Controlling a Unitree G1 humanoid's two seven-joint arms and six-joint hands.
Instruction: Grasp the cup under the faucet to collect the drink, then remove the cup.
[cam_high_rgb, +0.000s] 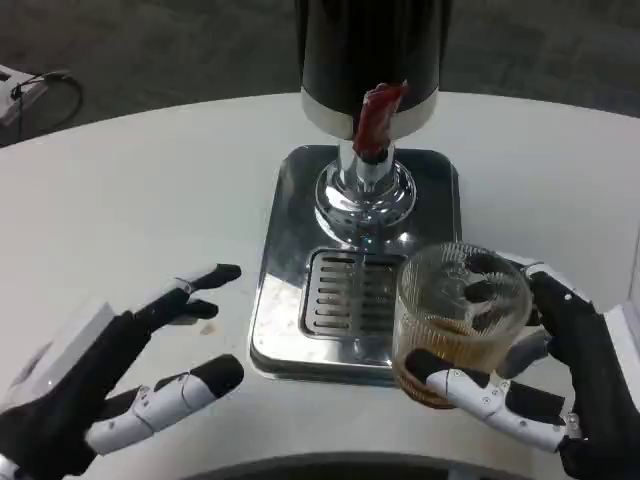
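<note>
Right hand (560, 370) gripping amber-filled cup (460, 320), dispenser (372, 70) unlabelled, left hand (120, 375) spread

Dispenser (372, 60) stands at the far middle of the white table (150, 180), its dark body overhanging the chrome base (360, 260). Red tap lever (378, 118) juts toward the near edge, above the drip grate (345, 295); the room under it is low.

Right hand (560, 370) holds the ribbed glass cup (460, 320) at the base's near right corner, blocking that side. Left hand (110, 380), fingers apart, occupies the near left edge, just beside the base but apart from it.

Bare table lies wide on the left, between that hand and the far edge. A narrower bare strip runs right of the base. A cable (45, 85) lies beyond the far left edge.
</note>
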